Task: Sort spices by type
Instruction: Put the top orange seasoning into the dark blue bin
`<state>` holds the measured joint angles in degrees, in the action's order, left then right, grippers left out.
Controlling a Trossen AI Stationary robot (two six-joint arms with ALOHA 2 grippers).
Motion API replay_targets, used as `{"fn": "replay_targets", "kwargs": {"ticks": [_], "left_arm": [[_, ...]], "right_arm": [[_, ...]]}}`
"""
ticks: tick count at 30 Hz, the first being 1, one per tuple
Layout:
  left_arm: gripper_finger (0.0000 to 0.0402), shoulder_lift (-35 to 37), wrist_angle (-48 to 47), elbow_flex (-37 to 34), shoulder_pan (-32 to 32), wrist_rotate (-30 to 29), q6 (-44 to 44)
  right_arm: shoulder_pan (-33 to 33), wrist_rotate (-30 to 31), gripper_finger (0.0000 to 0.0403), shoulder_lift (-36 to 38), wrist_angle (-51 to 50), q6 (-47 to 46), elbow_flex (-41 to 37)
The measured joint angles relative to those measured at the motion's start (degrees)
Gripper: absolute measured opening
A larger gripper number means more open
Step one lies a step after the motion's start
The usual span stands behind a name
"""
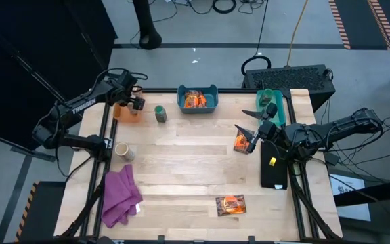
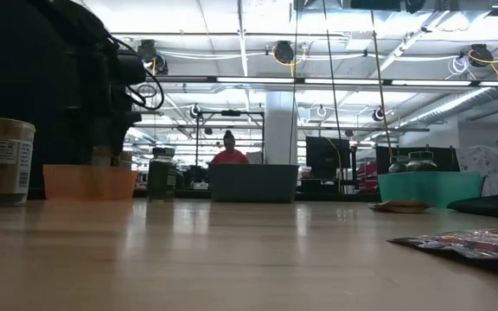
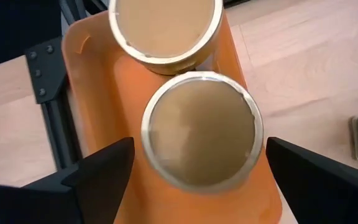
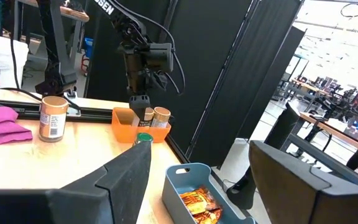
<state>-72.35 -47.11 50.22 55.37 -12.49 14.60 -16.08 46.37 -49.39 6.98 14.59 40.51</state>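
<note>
A pale wooden tabletop (image 1: 195,169) carries three sorting bins along its far edge, with the blue bin (image 1: 198,99) at the centre as the reference point. To its left, at the far left corner, sits the orange bin (image 1: 126,112); to its right, at the far right corner, stands the teal bin (image 1: 273,100). A crumpled purple cloth (image 1: 120,195) lies at the near left corner, well apart from the blue bin. A flat black panel (image 1: 274,165) lies along the right edge, nearer than the teal bin. Beyond the blue bin in the level view, a person in a red top (image 2: 229,154) sits in the workshop under bright ceiling lights.
</note>
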Motion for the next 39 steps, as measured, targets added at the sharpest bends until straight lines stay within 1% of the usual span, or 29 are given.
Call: {"fn": "replay_targets", "kwargs": {"ticks": [6, 9, 10, 13, 14, 16, 18, 20, 23, 29, 32, 34, 39], "left_arm": [[0.0369, 1.7, -7.8, 5.6, -0.1, 0.1, 0.0], [0.0370, 4.2, -8.6, 6.7, -1.7, 0.5, 0.0], [0.0370, 5.3, -8.3, 6.7, -2.6, 1.7, 0.0], [0.0370, 8.6, -5.0, 6.5, -6.5, 8.8, 0.1], [0.0370, 9.7, -3.6, 6.3, -8.5, 10.3, 0.4], [0.0370, 11.4, -1.3, 6.2, -13.4, 11.5, 2.0], [0.0370, 12.6, 0.8, 6.2, -18.7, 11.1, 3.9], [0.0370, 13.2, 2.7, 6.1, -24.3, 8.6, 5.9], [0.0370, 12.9, 5.1, 6.1, -32.6, 3.2, 8.7], [0.0370, 9.8, 8.7, 6.0, -46.5, -7.7, 12.1], [0.0370, 7.9, 10.4, 6.0, -52.0, -12.3, 12.0], [0.0370, 6.5, 11.8, 6.0, -55.1, -13.9, 11.5], [0.0370, 3.5, 13.5, 6.0, -61.3, -16.5, 10.5]], "right_arm": [[0.0, 0.0, 0.0254, 0.0, 0.0, 0.0, 0.0], [0.0, 0.0, 0.0254, 0.0, 0.0, 0.0, 0.0], [0.0, 0.0, 0.0254, 0.0, 0.0, 0.0, 0.0], [0.0, 0.0, 0.0254, 0.0, 0.0, 0.0, 0.0], [0.0, 0.0, 0.0254, 0.0, 0.0, 0.0, 0.0], [0.0, 0.0, 0.0254, 0.0, 0.1, 0.0, 0.0], [0.0, 0.0, 0.0254, 0.0, 0.1, 0.0, 0.0], [0.0, 0.0, 0.0254, 0.0, 0.1, -0.2, 0.0], [0.0, 0.0, 0.0254, 0.0, 0.1, -0.3, 0.0], [0.0, 0.1, 0.0254, 0.0, 0.5, -0.8, 0.0], [0.0, 2.2, 0.0254, 0.0, 0.5, -1.9, 0.0], [0.0, 3.6, 0.0254, 0.0, 0.2, -2.0, 0.0], [-0.6, 3.1, 0.0254, -0.8, -0.9, -3.8, 0.3]]}}
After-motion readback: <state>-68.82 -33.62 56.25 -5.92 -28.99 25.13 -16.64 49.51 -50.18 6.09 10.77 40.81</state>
